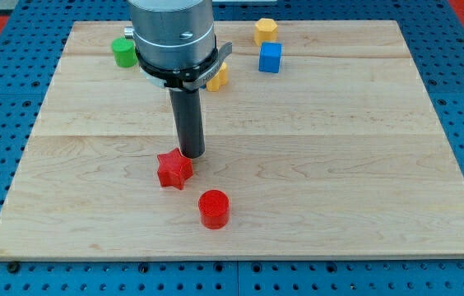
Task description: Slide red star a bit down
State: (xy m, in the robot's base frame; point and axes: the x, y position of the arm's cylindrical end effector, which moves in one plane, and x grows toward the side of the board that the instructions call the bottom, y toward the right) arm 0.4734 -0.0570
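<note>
The red star (174, 170) lies on the wooden board (339, 164) a little left of the board's middle. My tip (192, 154) rests at the star's upper right edge, touching or nearly touching it. A red cylinder (213, 208) stands just below and to the right of the star, a short gap away.
At the view's top, a green cylinder (123, 52) sits left of the arm's body. A yellow block (218, 76) is partly hidden behind the arm. A blue cube (271, 57) and a yellow hexagonal block (266, 30) lie to the right of it.
</note>
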